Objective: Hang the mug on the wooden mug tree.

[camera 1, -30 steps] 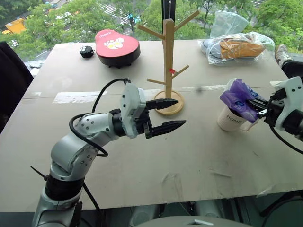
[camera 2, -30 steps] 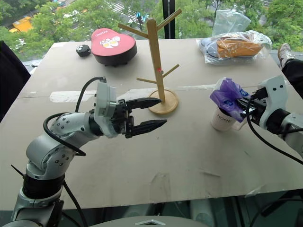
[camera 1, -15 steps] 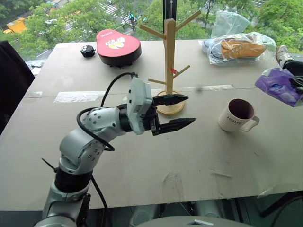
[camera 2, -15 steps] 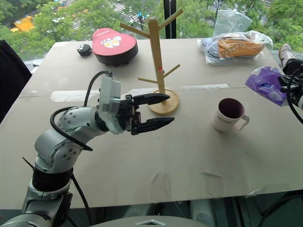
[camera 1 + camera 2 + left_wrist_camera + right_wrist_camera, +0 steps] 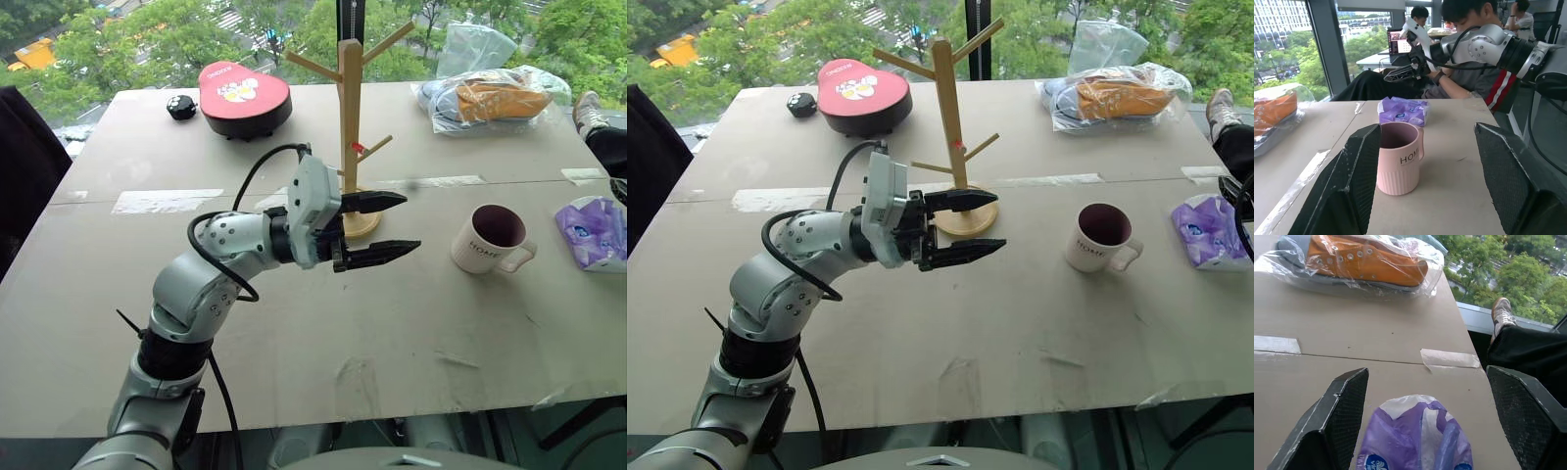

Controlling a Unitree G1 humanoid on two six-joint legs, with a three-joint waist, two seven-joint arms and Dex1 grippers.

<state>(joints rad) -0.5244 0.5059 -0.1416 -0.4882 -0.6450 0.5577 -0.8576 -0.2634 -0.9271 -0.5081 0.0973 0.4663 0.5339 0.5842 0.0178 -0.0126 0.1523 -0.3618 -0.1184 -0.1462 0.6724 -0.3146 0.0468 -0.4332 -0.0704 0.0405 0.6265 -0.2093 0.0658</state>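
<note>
The pale pink mug [image 5: 488,241] with dark "HOME" lettering stands upright on the table's right half, its maroon inside empty and its handle toward the right. The wooden mug tree [image 5: 349,108] stands behind the table's middle, its pegs bare. My left gripper [image 5: 411,223] hovers open in front of the tree's base, pointing right at the mug [image 5: 1398,161], still apart from it. My right gripper [image 5: 1426,373] stands open at the table's right edge, over the purple-and-white bag [image 5: 1420,435], which lies on the table [image 5: 294,323].
At the back left are a red heart-shaped box [image 5: 243,98] and a small black object [image 5: 179,106]. An orange shoe in clear plastic [image 5: 495,98] lies at the back right. A person [image 5: 1469,73] sits just beyond the right edge.
My right gripper pulled the purple bag out of the mug, carried it right and let it go onto the table. My left gripper moved right, closer to the mug.
</note>
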